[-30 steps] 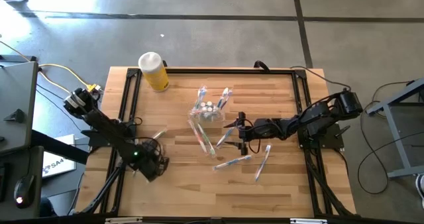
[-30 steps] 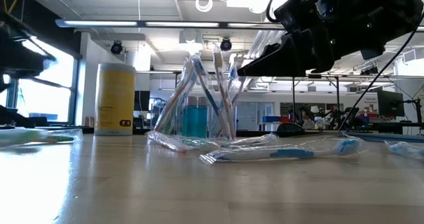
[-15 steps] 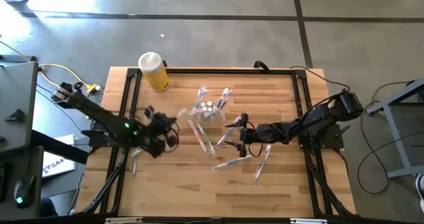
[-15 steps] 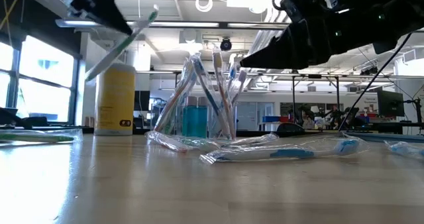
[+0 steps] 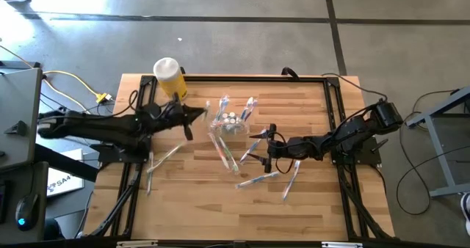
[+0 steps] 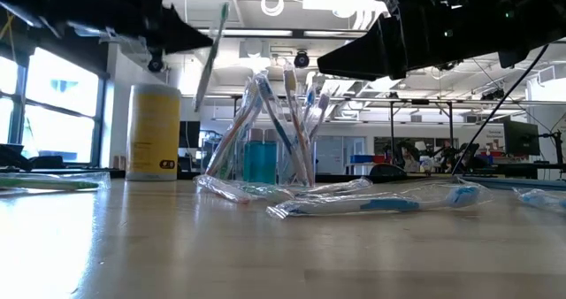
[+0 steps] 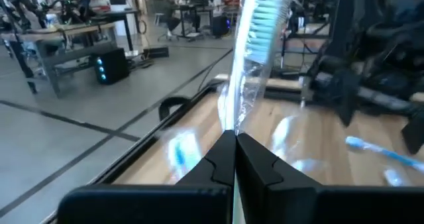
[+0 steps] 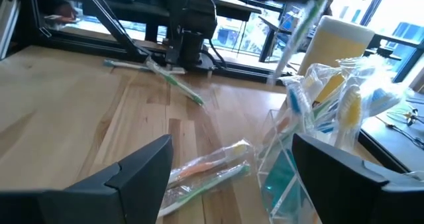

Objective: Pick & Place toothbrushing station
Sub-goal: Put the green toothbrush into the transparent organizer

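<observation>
Left gripper grips wrapped toothbrush beside holder cup.

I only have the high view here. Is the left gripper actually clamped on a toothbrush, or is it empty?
Observer: It has one. The left wrist view shows the left gripper shut on a wrapped toothbrush, with the bristle end pointing away from the fingers.
Operator: Is that brush off the table?
Observer: Yes. In the low view it hangs in the air, nearly upright, between the yellow cylinder and the holder cup, touching neither.
Operator: And the right gripper?
Observer: The right wrist view shows the right gripper wide open with nothing held, facing the holder cup above loose wrapped brushes lying on the wood.
</observation>
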`<state>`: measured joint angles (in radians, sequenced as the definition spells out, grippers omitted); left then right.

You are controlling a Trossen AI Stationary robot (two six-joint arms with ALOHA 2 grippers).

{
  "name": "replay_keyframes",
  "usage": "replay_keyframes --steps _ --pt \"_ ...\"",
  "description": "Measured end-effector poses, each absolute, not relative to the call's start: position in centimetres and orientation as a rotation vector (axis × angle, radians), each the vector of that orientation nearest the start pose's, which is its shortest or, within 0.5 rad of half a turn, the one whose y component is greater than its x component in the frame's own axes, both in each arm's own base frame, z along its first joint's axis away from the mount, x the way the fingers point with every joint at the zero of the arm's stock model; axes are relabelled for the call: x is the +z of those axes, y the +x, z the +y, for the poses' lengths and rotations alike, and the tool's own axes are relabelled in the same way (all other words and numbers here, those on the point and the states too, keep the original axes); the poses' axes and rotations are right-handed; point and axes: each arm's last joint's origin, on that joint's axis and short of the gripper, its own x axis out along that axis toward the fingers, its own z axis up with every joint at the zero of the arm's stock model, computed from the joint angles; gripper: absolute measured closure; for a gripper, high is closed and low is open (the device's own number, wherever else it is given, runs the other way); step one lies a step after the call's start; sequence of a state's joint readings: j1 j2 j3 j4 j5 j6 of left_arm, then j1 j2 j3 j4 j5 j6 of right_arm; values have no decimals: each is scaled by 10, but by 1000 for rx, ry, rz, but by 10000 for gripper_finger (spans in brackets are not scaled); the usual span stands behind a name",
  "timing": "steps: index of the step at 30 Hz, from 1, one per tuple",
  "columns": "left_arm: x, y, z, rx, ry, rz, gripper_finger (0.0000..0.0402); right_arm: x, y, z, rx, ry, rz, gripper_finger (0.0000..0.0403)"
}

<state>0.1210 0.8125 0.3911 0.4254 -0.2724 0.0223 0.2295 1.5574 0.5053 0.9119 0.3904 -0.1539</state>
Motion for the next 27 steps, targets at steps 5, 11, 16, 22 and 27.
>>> replay_keyframes --steps 5,11,16,22,27 --pt "232 180 56 384 27 -51 401 171 279 54 -150 -196 146 102" --pt "213 191 82 371 -2 -7 401 173 279 54 -152 -188 125 102" --pt "199 202 94 325 -1 -15 402 173 279 54 -153 -170 124 102" --pt "185 214 98 256 -29 -51 402 173 279 54 -152 -169 126 102" --pt "186 216 98 252 -26 -98 402 172 279 54 -148 -170 133 102"
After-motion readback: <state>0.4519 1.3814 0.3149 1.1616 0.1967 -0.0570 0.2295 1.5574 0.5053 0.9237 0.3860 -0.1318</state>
